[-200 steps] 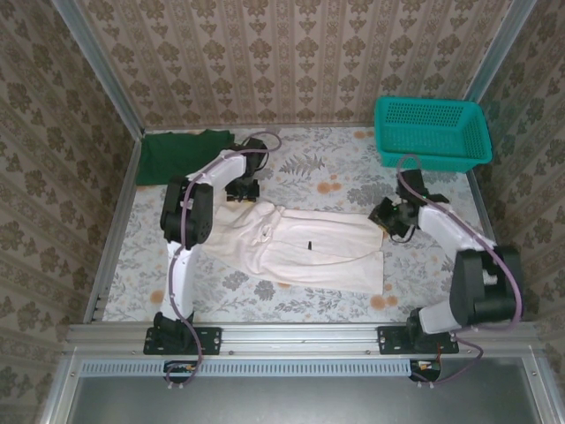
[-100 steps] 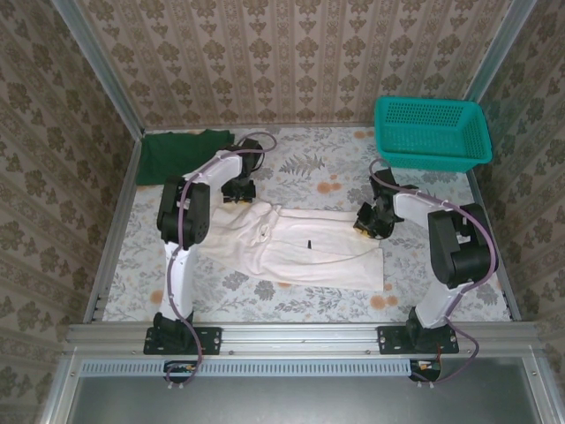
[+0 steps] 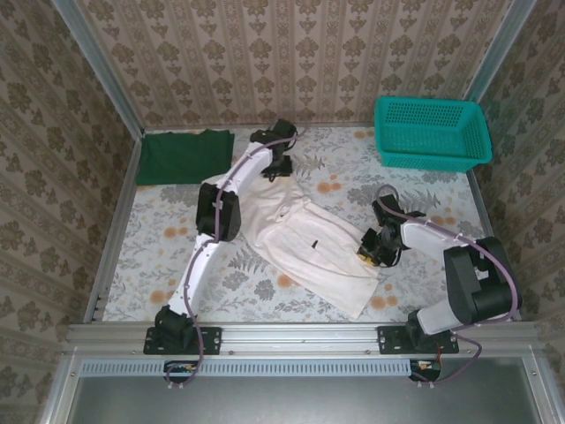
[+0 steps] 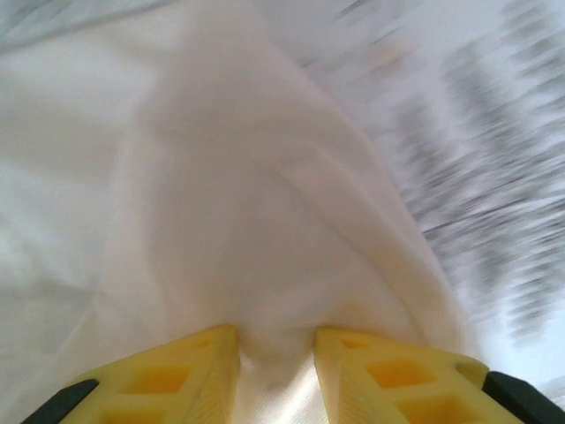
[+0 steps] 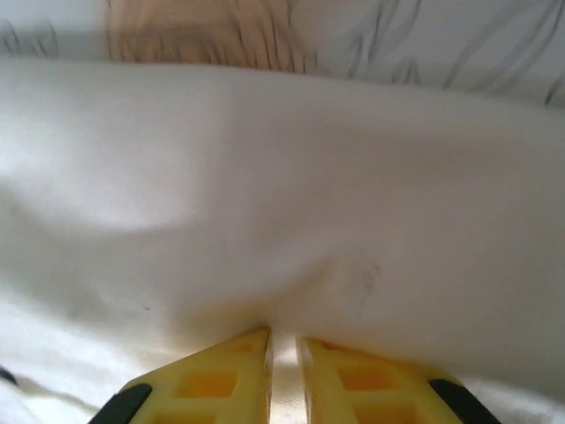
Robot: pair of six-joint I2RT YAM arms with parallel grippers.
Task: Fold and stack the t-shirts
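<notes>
Two arms are working one garment: the left pincer (image 3: pixel 279 168) is clamping a bunched gather of the off-white t-shirt (image 3: pixel 296 221) at its far end. The right pincer (image 3: pixel 369 253) is pinching the shirt's right-hand edge, its yellow fingers (image 5: pixel 221 380) sitting almost together with only thin cloth between them.

The shirt is lying on a slant across the middle of the table (image 3: pixel 159 256), running from the far centre down toward the near right, with its small dark tag mark (image 3: pixel 312 245) facing up. The dark green t-shirt (image 3: pixel 181 155) is lying flat in the far left corner, well apart from the work. The teal basket (image 3: pixel 433 152) is standing in the far right corner.

The step in hand appears to be spreading and squaring the off-white shirt ahead of a fold. Doing it well is likely calling for both arms to be travelling together and low over the table, holding the cloth lightly taut between the two grips so it is settling without wrinkles.

The left grip is looking thick — a gather like that may be dragging extra layers along. The right grip is slim and could be slipping under a hard pull, so a gentle, even tension seems the safer course. Lining the shirt up with the table's edge before letting go should be making the fold that follows cleaner.
</notes>
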